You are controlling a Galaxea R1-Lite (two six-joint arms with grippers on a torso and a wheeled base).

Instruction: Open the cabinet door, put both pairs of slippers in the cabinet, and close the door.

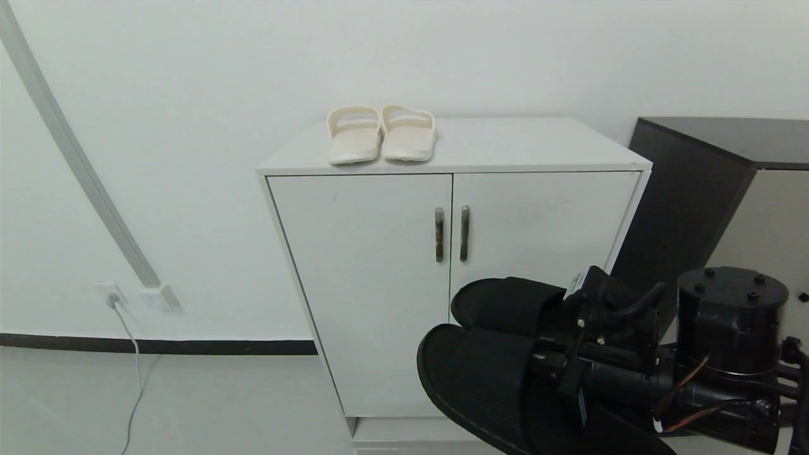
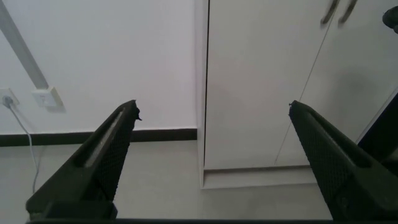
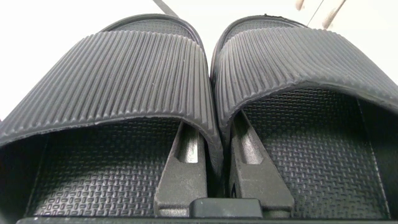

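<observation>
The right gripper holds the black slippers in front of the cabinet, low by its right door. Its fingers sit under the straps and clamp the slippers' adjoining inner walls together. The left gripper is wide open and empty, facing the cabinet's lower left corner. Both doors are closed. The white slippers lie side by side on the cabinet top.

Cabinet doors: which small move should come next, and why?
Probably bring the open left gripper to a door handle and pull. Both cabinet doors are shut, and the right gripper is shut on the black slippers, so it is not free.
</observation>
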